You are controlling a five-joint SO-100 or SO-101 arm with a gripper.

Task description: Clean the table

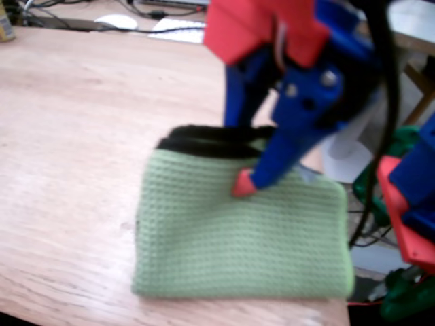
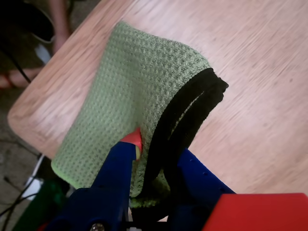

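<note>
In the fixed view the gripper (image 1: 246,178) pinches the far black-edged hem of a green cloth (image 1: 238,238) lying near the table's (image 1: 75,136) right edge. In the wrist view its fingers (image 2: 130,144) clamp the lifted cloth (image 2: 139,86) fold

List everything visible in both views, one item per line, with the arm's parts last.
table: one, light reddish-brown wood, fills both views.
cloth: one, green waffle weave with black edging, folded, near the table's rounded corner; one edge lifted in the wrist view.
cables: several, dark, along the far table edge in the fixed view.
foot: one, bare, on the floor beyond the table in the wrist view.
gripper: one, blue fingers, one with a red tip, closed on the cloth's black-edged side.
</note>
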